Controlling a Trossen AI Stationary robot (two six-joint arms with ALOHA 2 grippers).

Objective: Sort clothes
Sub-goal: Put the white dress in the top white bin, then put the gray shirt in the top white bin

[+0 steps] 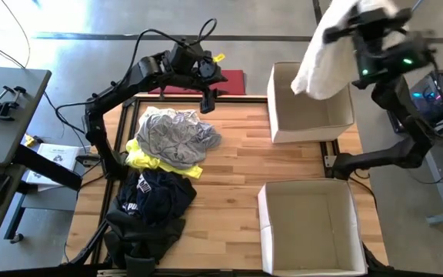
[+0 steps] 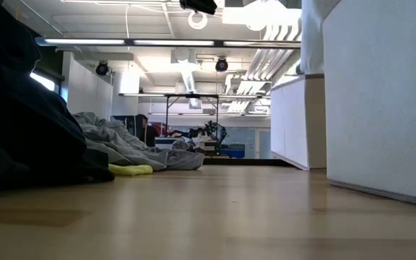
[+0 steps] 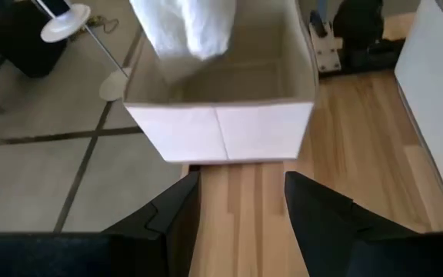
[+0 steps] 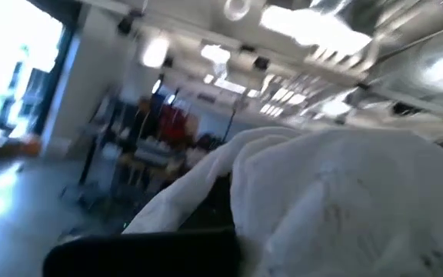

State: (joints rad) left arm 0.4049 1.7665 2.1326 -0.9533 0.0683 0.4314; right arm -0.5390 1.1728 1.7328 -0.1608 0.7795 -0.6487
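Right end effector (image 1: 360,35): hanging high above the far white box (image 1: 311,104), clamped tight on a white garment (image 1: 325,61) that is drooping down over the box's open top, not yet lying inside
White garment, close up: in the right wrist view it is filling the lower right of the frame as rumpled white cloth (image 4: 337,208) draped over the dark fingers
Left end effector (image 1: 206,96): hovering over the far edge of the desk (image 1: 237,169), just beyond the clothes pile, fingers (image 3: 168,223) standing partway apart with nothing between them, pointing toward the far white box (image 3: 221,108)
Grey garment (image 1: 175,135): lying crumpled on top of the pile at the left side of the desk
Neon yellow garment (image 1: 164,163): peeking out from under the grey one, between it and the dark clothes
Dark navy garment with white Puma logo (image 1: 156,196): lying between the neon yellow one and a black one nearest the front of the desk
Near white box (image 1: 310,227): sitting open at the front right of the desk, well apart from the pile
Red mat (image 1: 233,81): lying flat just beyond the far edge of the desk, behind the left arm
Low view: dark cloth (image 2: 27,137) looming at the left, grey folds (image 2: 132,148) and a yellow strip (image 2: 130,170) beside it on the wood
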